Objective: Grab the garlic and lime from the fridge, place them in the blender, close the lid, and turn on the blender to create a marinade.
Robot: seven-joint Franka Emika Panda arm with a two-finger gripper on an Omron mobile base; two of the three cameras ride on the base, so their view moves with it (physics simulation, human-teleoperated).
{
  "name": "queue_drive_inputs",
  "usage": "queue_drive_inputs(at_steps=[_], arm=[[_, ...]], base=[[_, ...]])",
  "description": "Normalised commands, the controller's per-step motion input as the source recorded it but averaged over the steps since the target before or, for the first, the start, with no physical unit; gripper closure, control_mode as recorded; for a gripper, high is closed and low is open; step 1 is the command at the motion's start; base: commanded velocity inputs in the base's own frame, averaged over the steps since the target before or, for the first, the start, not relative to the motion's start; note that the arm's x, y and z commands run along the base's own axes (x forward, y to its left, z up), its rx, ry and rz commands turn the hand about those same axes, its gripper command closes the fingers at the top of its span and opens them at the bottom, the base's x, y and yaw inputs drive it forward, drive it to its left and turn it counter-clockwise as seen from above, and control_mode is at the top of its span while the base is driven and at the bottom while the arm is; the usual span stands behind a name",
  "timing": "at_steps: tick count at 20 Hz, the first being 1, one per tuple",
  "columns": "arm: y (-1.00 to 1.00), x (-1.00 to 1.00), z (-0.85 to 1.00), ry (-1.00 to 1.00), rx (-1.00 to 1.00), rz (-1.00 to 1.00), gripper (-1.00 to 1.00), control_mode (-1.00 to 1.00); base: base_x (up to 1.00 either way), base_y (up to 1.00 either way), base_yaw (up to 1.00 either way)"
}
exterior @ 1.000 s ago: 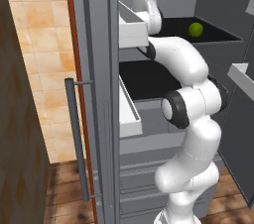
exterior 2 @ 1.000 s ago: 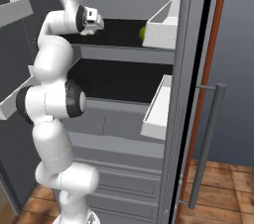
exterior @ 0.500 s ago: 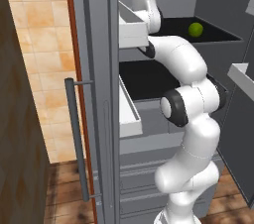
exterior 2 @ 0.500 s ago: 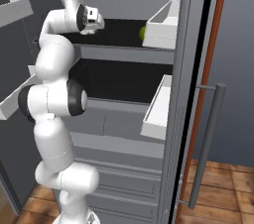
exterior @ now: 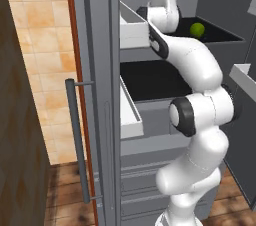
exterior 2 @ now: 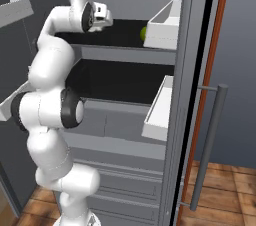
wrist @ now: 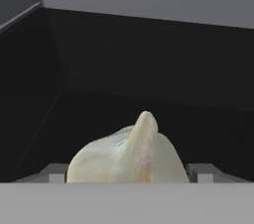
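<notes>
Your two-finger gripper (wrist: 128,181) sits inside the tall grey fridge (exterior: 100,95), with a cream-white pointed garlic bulb (wrist: 130,156) lodged between its fingertips (wrist: 202,172); whether they actually clamp it, you cannot tell. Treat the bulb as light, papery and rounded, apt to slip, so hold across its wide belly, not the tip. The small yellow-green lime (exterior: 197,30) rests further along the same black upper shelf (exterior: 220,32).

My two-finger gripper (exterior 2: 106,16), clamped on the pale cream garlic bulb (wrist: 128,156), has shifted slightly sideways over the black upper shelf (exterior 2: 125,37) toward the small round yellow-green lime (exterior: 197,30); my elbow followed.
</notes>
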Motion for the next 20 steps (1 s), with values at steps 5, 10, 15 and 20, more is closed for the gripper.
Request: queue_drive_inputs(at_steps=[5,10,15,20], arm=[[-0.44,-1.0,0.04,-0.29,0.01,0.0,1.0,-1.0],[-0.18,-1.0,0.0,-0.24,0.0,-0.01,1.0,-1.0],[-0.06,-1.0,0.15,-0.06,0.03,-0.03,1.0,-1.0],[-0.06,-1.0,0.43,0.1,0.04,-0.02,1.0,-1.0]], base=[[0.0,0.0,0.0],[0.0,0.0,0.0],[0.0,0.0,0.0],[0.0,0.0,0.0]])
